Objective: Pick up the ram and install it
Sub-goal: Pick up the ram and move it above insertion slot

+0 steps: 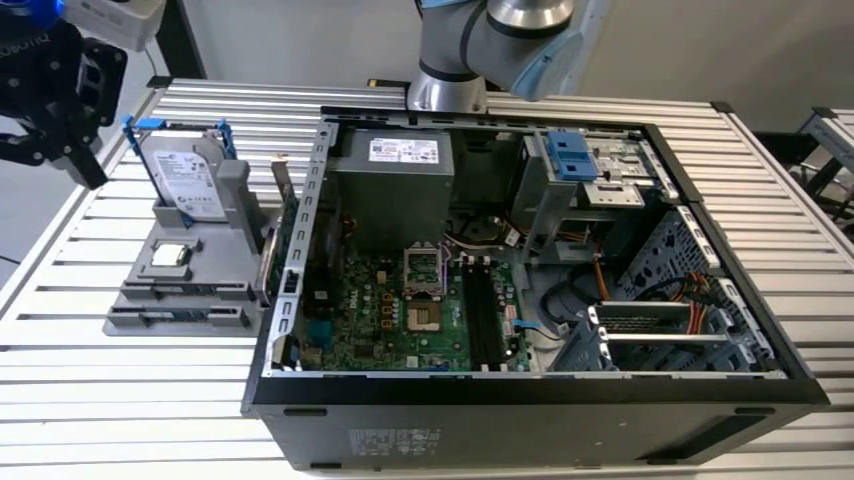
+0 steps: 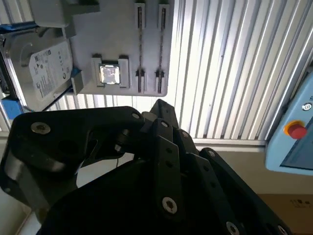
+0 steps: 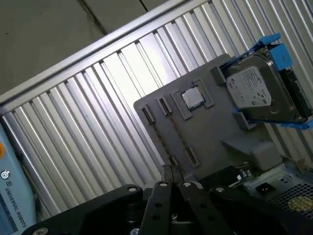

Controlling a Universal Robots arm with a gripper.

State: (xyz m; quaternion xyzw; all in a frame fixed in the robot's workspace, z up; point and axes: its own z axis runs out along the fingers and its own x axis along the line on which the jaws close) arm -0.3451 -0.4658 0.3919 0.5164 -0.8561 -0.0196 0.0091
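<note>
A thin dark stick, which I take for the ram, stands on edge in each of the grey holder's two long slots. My black gripper hangs at the exterior view's far left, above and beside the holder and well away from the ram. In both wrist views its fingertips meet at a point with nothing between them. The holder's two long slots lie below the fingertips.
On the holder sit a silver hard drive in a blue bracket and a small square silver chip. Inside the case the motherboard has dark memory slots. A slatted metal table carries everything. A control pendant lies off the table.
</note>
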